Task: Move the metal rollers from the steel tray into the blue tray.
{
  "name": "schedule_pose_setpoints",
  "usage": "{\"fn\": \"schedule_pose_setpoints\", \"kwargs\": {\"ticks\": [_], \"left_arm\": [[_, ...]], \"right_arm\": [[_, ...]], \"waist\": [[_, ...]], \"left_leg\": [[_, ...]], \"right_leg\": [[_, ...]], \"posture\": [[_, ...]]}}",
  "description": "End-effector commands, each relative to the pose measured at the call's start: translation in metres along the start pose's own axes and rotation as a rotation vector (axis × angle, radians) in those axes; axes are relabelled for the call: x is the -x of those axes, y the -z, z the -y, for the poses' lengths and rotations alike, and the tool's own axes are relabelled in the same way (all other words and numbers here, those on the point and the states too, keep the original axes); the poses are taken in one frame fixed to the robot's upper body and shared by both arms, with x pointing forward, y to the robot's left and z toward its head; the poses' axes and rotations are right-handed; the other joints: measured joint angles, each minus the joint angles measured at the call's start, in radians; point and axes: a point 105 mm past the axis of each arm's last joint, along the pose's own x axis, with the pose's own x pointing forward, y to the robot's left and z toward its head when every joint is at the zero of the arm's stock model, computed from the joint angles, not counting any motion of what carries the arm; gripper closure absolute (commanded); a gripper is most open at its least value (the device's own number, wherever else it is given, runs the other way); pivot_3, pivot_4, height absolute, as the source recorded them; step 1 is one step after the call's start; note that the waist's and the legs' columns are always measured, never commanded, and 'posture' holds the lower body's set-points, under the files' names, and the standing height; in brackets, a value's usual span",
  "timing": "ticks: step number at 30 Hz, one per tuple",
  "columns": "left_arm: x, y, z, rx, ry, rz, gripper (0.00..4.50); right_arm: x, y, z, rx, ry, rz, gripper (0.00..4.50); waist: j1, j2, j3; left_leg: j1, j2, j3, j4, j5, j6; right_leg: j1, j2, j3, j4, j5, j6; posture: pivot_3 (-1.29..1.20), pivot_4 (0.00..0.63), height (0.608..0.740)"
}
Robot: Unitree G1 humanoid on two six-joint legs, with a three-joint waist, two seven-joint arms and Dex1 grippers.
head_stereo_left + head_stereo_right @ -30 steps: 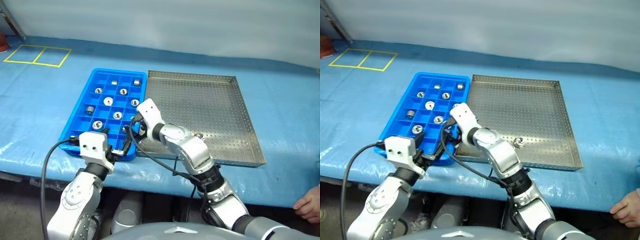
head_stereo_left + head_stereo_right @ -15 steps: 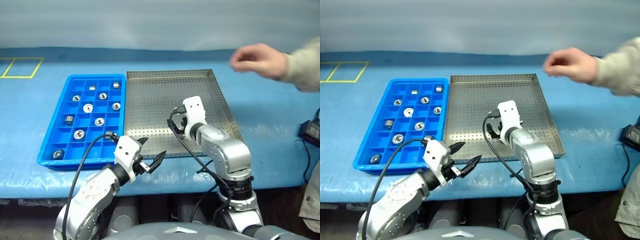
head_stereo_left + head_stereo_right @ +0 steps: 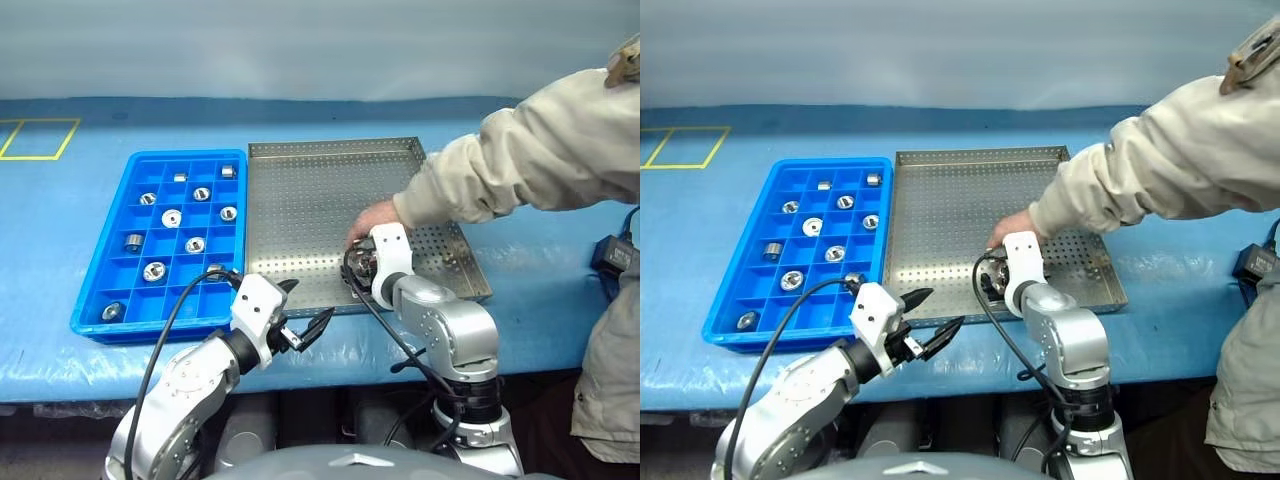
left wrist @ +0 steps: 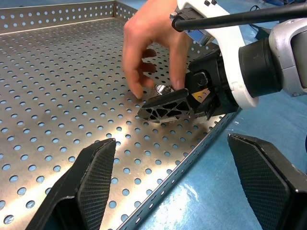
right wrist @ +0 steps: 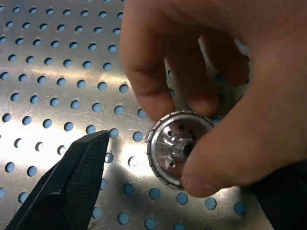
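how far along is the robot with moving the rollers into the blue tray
Done: about eleven metal rollers sit in compartments of the blue tray. In hand: nothing; the left gripper and right gripper are both open. A person's hand holds a roller on the steel tray. Left: that roller.

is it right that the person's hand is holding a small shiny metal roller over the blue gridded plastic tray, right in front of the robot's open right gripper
Not quite. The person's hand holds the small shiny metal roller over the perforated silver steel tray, not the blue gridded plastic tray. The right wrist view shows the dotted metal floor beneath it. It is in front of the open right gripper.
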Motion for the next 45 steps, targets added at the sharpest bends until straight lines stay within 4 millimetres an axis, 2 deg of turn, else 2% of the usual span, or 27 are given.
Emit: {"fn": "schedule_pose_setpoints", "kwargs": {"ticks": [1,13,17,24,28,33,37,41,45], "left_arm": [[0.0,-0.005,0.002,-0.009,0.01,0.02,0.43],[0.0,-0.005,0.002,0.0,0.003,0.024,0.43],[0.0,-0.005,0.003,0.002,0.002,0.025,0.43],[0.0,-0.008,0.0,-0.016,-0.011,0.044,0.43],[-0.001,-0.011,-0.003,-0.023,-0.027,0.057,0.43],[0.0,-0.013,-0.005,-0.035,-0.039,0.059,0.43],[0.001,-0.013,-0.006,-0.037,-0.053,0.063,0.43],[0.002,-0.015,-0.007,-0.041,-0.065,0.066,0.43],[0.002,-0.015,-0.008,-0.037,-0.076,0.069,0.43]], "right_arm": [[0.002,-0.009,-0.002,0.006,-0.004,0.044,0.02],[0.001,-0.007,-0.008,0.014,-0.019,0.04,0.02],[0.002,-0.013,-0.009,0.038,-0.015,0.07,0.02],[-0.003,-0.062,-0.02,0.068,-0.064,0.275,0.02],[-0.017,-0.095,-0.025,0.066,-0.056,0.373,0.02],[-0.039,-0.114,-0.042,0.037,-0.105,0.438,0.02],[-0.055,-0.116,-0.046,0.04,-0.11,0.45,0.02],[-0.073,-0.097,-0.038,0.053,-0.075,0.398,0.02],[-0.08,-0.081,-0.032,0.057,-0.05,0.359,0.02]], "waist": [[0.0,0.0,0.0],[0.001,0.0,0.0],[0.001,0.0,0.0],[-0.001,0.0,0.0],[0.0,0.0,0.0],[0.004,0.0,0.0],[0.007,0.0,0.0],[0.01,0.0,0.0],[0.01,0.0,0.0]], "left_leg": [[0.0,0.0,0.0,0.0,0.0,0.0],[0.0,0.0,0.0,0.0,0.0,0.0],[0.0,0.0,0.0,0.0,0.0,0.0],[0.001,0.0,0.001,0.0,0.0,0.0],[0.001,0.0,0.001,0.0,0.0,0.0],[0.001,-0.001,0.001,0.0,0.0,0.0],[0.001,-0.001,0.001,0.0,0.0,0.0],[0.001,-0.001,0.001,0.0,0.0,0.0],[0.001,-0.001,0.001,0.0,0.0,0.0]], "right_leg": [[0.0,0.0,0.0,0.0,0.0,0.0],[0.0,0.0,0.0,0.0,0.0,0.0],[0.0,0.0,0.0,0.0,0.0,0.0],[0.0,0.001,0.001,0.0,0.0,0.001],[0.0,0.001,0.001,0.001,0.001,0.001],[0.0,0.001,0.001,0.0,0.004,0.004],[0.0,0.001,0.001,0.0,0.006,0.0],[0.001,0.0,0.001,0.0,0.006,0.0],[0.001,0.0,0.001,0.0,0.006,0.0]], "posture": [[0.15,0.15,0.74],[0.16,0.15,0.74],[0.17,0.15,0.74],[0.17,0.15,0.74],[0.18,0.15,0.74],[0.21,0.15,0.74],[0.23,0.15,0.74],[0.25,0.15,0.74],[0.25,0.15,0.74]]}}
